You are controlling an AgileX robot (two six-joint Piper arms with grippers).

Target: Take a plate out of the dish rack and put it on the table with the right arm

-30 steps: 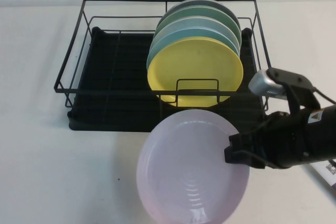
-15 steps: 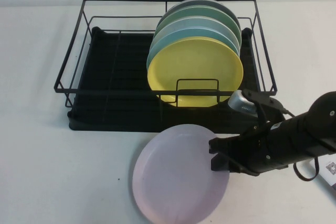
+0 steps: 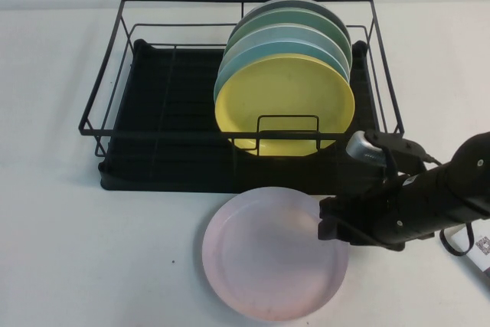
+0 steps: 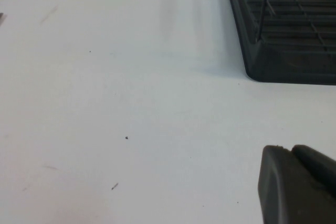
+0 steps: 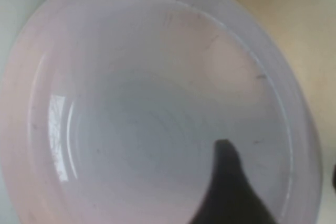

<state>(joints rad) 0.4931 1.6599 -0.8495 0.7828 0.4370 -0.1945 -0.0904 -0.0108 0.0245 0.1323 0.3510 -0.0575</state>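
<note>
You'll find no readable writing; your right gripper [image 3: 331, 227] has released the plate [image 3: 274, 253], now lower and flatter than before. Your left gripper [image 4: 299, 182] sits above the table [image 4: 131, 103]; I can't tell its opening.

Yellow plate [image 3: 285, 105] upright — green and teal plates [image 3: 295, 32] behind.

Right arm [image 3: 429, 197] stretched low and leftward, right pincer [image 3: 331, 227] wide open — left pincer [image 4: 296, 184] barely visible

High view looks down over dish rack [image 3: 230, 97] — right wrist view close above plate [image 5: 157, 108].
</note>
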